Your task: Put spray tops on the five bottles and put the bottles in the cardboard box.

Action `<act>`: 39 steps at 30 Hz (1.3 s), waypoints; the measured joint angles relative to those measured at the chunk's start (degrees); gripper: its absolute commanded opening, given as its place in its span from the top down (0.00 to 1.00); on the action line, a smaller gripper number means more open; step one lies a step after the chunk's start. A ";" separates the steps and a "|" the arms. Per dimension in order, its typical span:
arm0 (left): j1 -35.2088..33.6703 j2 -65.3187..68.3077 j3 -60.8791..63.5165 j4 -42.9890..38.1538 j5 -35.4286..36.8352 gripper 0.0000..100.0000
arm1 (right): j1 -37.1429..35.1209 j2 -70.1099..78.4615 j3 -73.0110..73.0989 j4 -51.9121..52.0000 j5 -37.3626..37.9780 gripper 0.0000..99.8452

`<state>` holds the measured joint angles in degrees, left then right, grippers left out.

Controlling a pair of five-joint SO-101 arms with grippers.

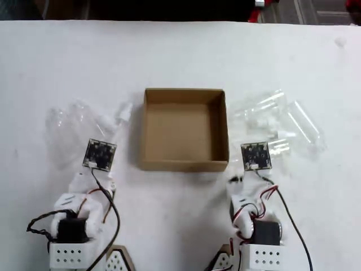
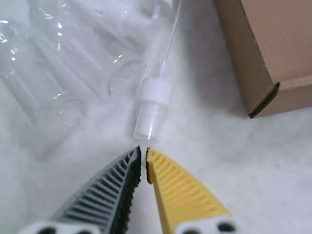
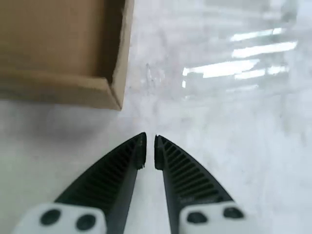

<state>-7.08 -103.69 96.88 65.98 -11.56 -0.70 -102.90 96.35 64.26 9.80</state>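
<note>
Cardboard box (image 1: 184, 165) holds no bottle yet, so packing isn't started. Left pincer (image 2: 143, 156) closed on nothing; loose spray top (image 2: 152, 109) just ahead of its tips, clear bottles (image 2: 58, 73) beyond. Right pincer (image 3: 149, 146) closed too, w/ other bottles (image 1: 299, 127) ahead on tabletop (image 1: 180, 51). Capping + boxing prob. all left.

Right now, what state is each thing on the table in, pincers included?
cardboard box: open, empty.
left bottles: lying on the table, outside the box.
right bottles: lying on the table, outside the box.
spray top: loose on the table, on no bottle.
left pincer: shut, empty.
right pincer: shut, empty.
</note>
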 measured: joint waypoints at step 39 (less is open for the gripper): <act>0.00 0.00 0.00 3.69 0.00 0.97 | -26.11 0.09 0.00 -33.93 -0.09 0.71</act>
<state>-7.08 -103.69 96.88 69.67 -11.56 -26.81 -102.81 96.35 30.33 9.71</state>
